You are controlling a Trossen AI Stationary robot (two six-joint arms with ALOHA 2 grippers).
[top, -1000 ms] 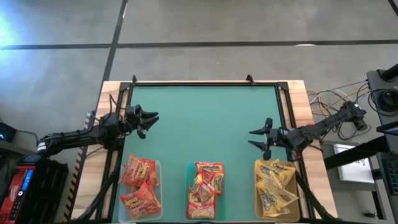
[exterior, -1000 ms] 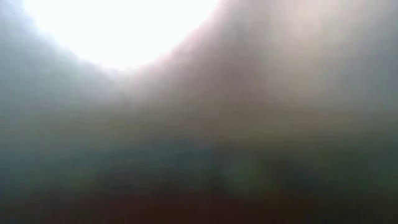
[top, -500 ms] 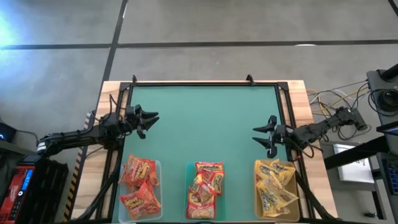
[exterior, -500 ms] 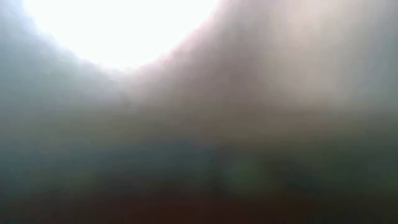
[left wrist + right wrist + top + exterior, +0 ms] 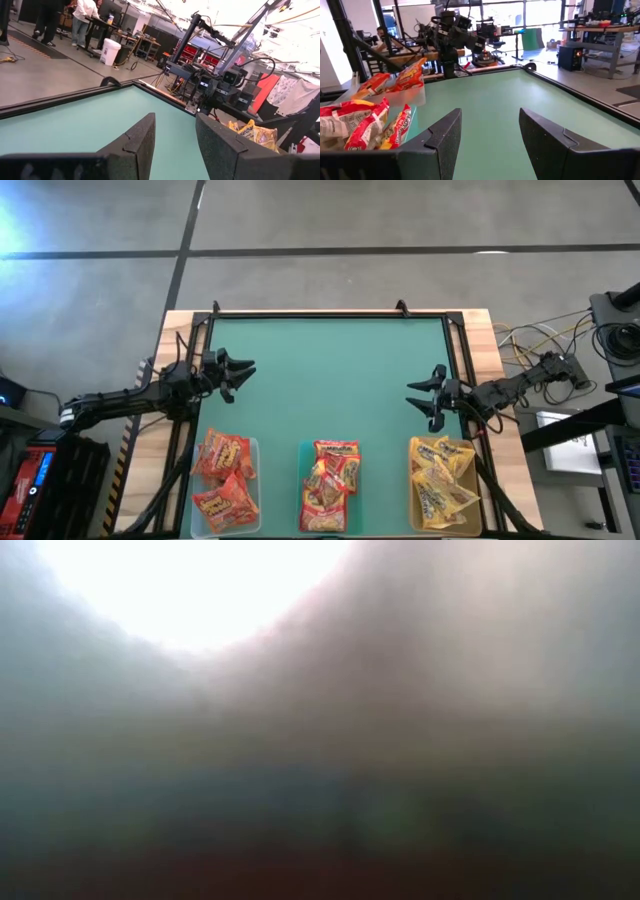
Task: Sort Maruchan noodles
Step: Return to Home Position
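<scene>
The Maruchan noodles lie in three bins along the table's near edge. Orange-red packets (image 5: pixel 224 478) fill the left bin, red and yellow packets (image 5: pixel 330 480) the middle one, and yellow packets (image 5: pixel 440 478) the right one. My left gripper (image 5: pixel 243 372) hovers open over the green mat near the table's left edge; its fingers (image 5: pixel 137 145) have nothing between them. My right gripper (image 5: pixel 420 400) hovers open near the right edge, just beyond the yellow packets' bin, and its fingers (image 5: pixel 545 145) are also empty. The right wrist view shows packets (image 5: pixel 365 120) heaped off to one side.
The green mat (image 5: pixel 330 380) between the arms is bare, framed by a black rail (image 5: pixel 330 313). The bins' rims (image 5: pixel 258 445) stand along the near edge. Cables (image 5: pixel 530 338) lie off the table's right side. The low view is a blur that shows nothing.
My right gripper has drawn back slightly toward the table's right edge, still open. The packets and bins have stayed where they were.
</scene>
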